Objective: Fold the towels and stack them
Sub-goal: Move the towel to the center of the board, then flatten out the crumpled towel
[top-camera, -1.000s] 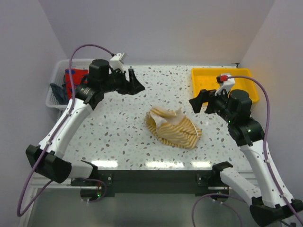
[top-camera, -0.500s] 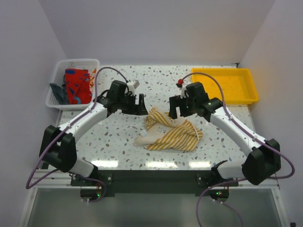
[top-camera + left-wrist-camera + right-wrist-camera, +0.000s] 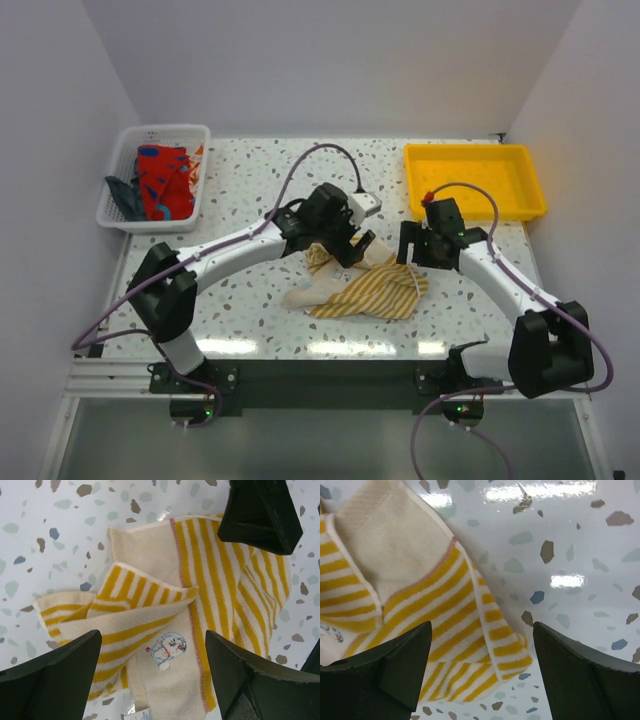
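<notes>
Nearest the arm bases, the tan-and-white striped towel lay crumpled at about the middle of the white speckled worktop. Its layers were doubled over one another, and a pale flap trailed to the left.

Over its far side hung the left end effector, jaws spread wide and holding nothing. In the left wrist view it straddled a turned-over flap and a small embroidered blue patch. Just beside it to the right, the right end effector was likewise wide open and empty. In the right wrist view it sat above the towel's striped right-hand corner, near bare worktop.

The step appeared to be taking hold of the towel to spread it flat before folding. To do it well:

- Each end effector should probably pinch a single layer at a hemmed corner, not the bunched middle.
- The two corners chosen should likely share one edge, so that drawing the arms apart opens the towel instead of twisting it.
- The arms were close together, so the descent called for care against a collision.

Farther back on the left stood a white mesh basket holding orange-red printed towels and a dark blue-grey towel. At the far right sat a yellow plastic tray.
</notes>
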`<state>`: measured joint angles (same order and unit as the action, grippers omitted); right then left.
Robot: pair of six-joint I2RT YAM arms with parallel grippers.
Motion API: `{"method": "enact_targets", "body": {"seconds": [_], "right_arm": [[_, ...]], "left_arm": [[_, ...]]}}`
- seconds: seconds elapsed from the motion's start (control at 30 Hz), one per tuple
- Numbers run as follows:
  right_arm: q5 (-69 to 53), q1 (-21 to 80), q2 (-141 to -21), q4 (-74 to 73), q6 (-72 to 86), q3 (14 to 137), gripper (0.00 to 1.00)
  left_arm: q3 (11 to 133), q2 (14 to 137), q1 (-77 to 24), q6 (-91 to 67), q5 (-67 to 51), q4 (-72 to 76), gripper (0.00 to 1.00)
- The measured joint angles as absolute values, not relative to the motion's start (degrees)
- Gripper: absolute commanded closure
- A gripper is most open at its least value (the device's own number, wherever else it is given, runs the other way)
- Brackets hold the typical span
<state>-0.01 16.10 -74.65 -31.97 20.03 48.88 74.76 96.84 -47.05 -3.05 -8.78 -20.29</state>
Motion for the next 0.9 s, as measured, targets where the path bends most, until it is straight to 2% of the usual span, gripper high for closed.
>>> {"method": "enact_targets", "body": {"seconds": [0.2, 0.47, 0.6, 0.73, 0.9], "right_arm": [[0.1, 13.3, -71.8, -30.9, 24.2, 41.8, 0.23], [-4.0, 9.0, -72.2, -27.2, 27.1, 35.8, 0.25], [-5.3, 8.9, -72.8, -25.0, 27.4, 35.6, 0.26], [-5.8, 8.9, -72.8, -24.1, 27.5, 34.9, 0.27], [-5.8, 8.9, -72.8, -23.4, 27.4, 34.0, 0.31]], "left_arm": [[79.4, 102.6, -53.1, 7.8, -6.9, -21.6, 0.16], [83.7, 109.9, -58.9, 18.7, -3.4, -25.0, 0.27], [85.9, 112.3, -59.1, 21.7, -1.9, -25.8, 0.32], [87.6, 113.7, -58.9, 23.6, 0.4, -26.9, 0.41], [89.5, 113.9, -58.3, 24.7, 0.9, -28.6, 0.41]]}}
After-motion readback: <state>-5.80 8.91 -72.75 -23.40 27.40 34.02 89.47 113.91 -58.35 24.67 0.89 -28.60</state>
